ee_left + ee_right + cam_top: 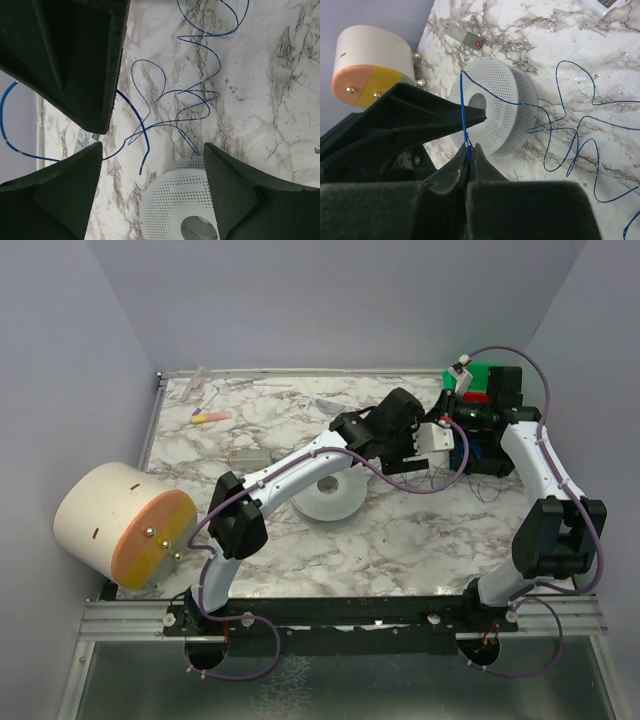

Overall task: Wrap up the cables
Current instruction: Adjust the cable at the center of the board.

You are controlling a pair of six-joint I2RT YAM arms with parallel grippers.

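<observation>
The cable (pixel 175 95) is a very thin blue wire lying in loose loops on the marble table (pixel 400 540); its loops also show in the right wrist view (pixel 570 142). A white perforated spool (pixel 328 495) lies flat beside them and shows in both wrist views (pixel 170 205) (pixel 495 107). My right gripper (pixel 470 149) is shut on a slack stretch of the cable that arcs down to the loops on the table. My left gripper (pixel 152 147) is open and empty, hovering over the spool's edge and a loose cable end, right next to the right gripper (pixel 440 435).
A cream cylinder with an orange and yellow face (pixel 120 525) stands at the left edge. A small grey device (pixel 250 455) and a yellow-pink item (pixel 210 417) lie at the back left. A green and red box (pixel 480 380) sits at the back right.
</observation>
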